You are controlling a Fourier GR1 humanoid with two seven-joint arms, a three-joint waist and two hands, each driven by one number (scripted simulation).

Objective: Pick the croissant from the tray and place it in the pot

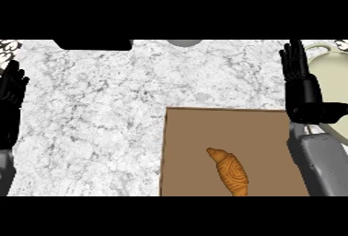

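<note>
A golden-brown croissant [230, 172] lies on the brown tray [197, 138], in the tray's lower middle, pointing up-left. A cream pot [332, 76] with a handle stands at the right edge, partly hidden behind my right forearm. My right hand [299, 76] is open with fingers straight, above the tray's right edge and up-right of the croissant, not touching it. At the left edge my left hand [11, 99] rests open, fingers up, far from the tray.
The white marble counter [95, 120] spreads left of the tray. A black object [93, 44] sits at the top edge, a grey round thing [183, 42] beside it. A patterned item [8, 48] shows at the top left corner.
</note>
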